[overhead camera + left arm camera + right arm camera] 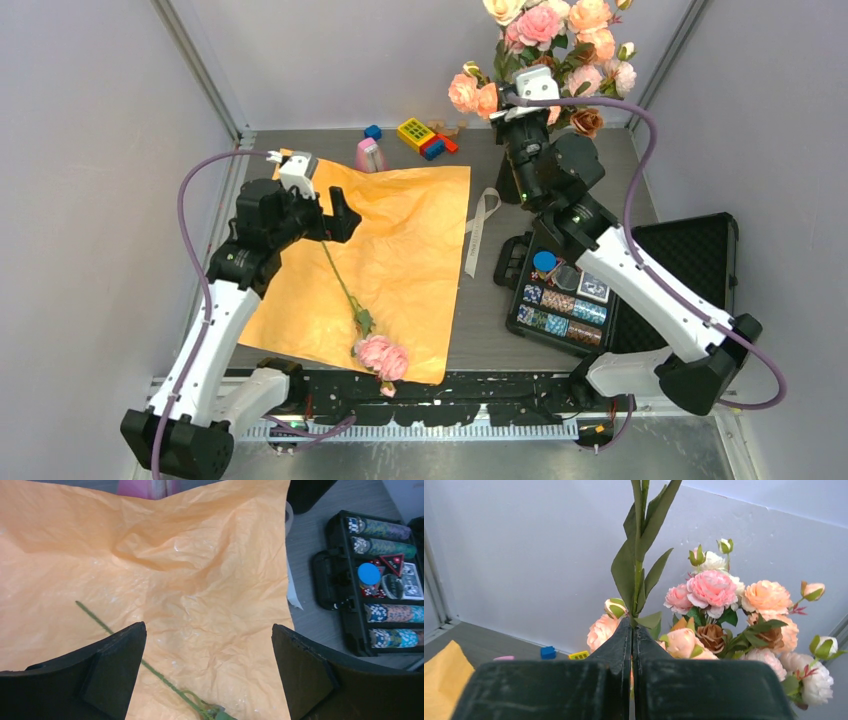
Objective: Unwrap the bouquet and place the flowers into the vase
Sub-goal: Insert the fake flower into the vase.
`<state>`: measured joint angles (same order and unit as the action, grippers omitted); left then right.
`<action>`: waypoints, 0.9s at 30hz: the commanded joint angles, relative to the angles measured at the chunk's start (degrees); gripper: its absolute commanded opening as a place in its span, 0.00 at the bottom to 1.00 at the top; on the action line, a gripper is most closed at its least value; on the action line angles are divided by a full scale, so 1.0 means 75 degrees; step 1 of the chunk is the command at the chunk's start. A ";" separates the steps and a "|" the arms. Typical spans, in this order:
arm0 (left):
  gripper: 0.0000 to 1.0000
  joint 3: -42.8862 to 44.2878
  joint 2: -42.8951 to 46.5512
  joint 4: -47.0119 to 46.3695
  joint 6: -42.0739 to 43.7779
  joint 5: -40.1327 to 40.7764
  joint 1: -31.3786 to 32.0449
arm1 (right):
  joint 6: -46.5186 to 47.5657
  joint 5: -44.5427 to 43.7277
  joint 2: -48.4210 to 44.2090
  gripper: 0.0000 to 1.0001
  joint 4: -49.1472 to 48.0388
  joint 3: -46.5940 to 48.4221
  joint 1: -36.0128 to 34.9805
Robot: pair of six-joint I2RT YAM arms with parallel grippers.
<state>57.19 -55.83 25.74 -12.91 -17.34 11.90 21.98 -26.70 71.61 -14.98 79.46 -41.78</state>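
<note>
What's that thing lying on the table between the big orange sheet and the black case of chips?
A loose cream ribbon, lying on the grey tabletop; the overhead view shows it best.

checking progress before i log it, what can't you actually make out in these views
Vase: left wrist view, cut off by the top edge; top view, its mouth hidden by the right arm and blooms.
Held stem: right wrist view, lower end hidden behind the right gripper; tip cut off by the top edge.
Loose rose: left wrist view, bloom cut off at the bottom edge.
</note>
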 commanded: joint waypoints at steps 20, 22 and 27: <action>1.00 -0.0395 0.0262 -0.0048 0.0883 0.0964 -0.0026 | 0.2607 0.2465 0.1402 0.00 -0.4721 -0.0680 0.0394; 1.00 -0.0406 0.0259 -0.0051 0.0899 0.0962 -0.0027 | 0.2571 0.2493 0.1497 0.00 -0.4873 -0.0701 0.0438; 1.00 -0.0428 0.0241 -0.0067 0.0935 0.0986 -0.0025 | 0.2238 0.2525 0.1564 0.00 -0.5092 -0.0878 0.0696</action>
<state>54.26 -54.02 26.02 -6.96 -10.09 11.88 40.40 -8.91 83.55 -46.28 73.36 -37.89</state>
